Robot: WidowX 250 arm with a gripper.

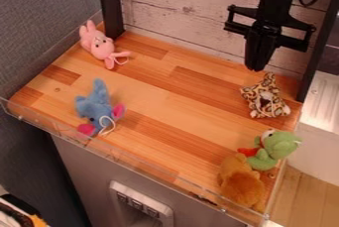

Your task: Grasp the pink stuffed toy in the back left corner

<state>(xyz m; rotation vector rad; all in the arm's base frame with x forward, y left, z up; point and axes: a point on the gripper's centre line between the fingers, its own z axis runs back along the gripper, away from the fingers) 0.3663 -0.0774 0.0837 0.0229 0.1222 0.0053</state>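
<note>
The spotted plush (255,98), lying near the wooden surface's far right corner as seen in the view, serves as the landmark. Nearest the camera, well in front of it and a little toward the view's left, sits a fuzzy brown plush (243,184) close to the transparent rim (111,153) of the wooden surface (155,94). Below that rim, toward the view's left from the spotted plush, a grey cabinet (76,164) bears a pale panel (119,189).

Just in front of the spotted plush lies a green plush (270,147) with a red patch, up against the brown one. Well apart from the landmark, across the boards to the view's left, rests a blue plush (94,104) with pink parts and a looped white string (108,125).

Farther back than the spotted plush, and far to the view's left of it, a pink plush (100,46) with long ears lies near a dark post (110,4). Above and slightly beyond the spotted plush hangs the black gripper (256,68), pointing down, its fingers clenched together with nothing visible in their grasp; it is nearest to the spotted plush. Behind it stands a whitish plank wall (185,15).
</note>
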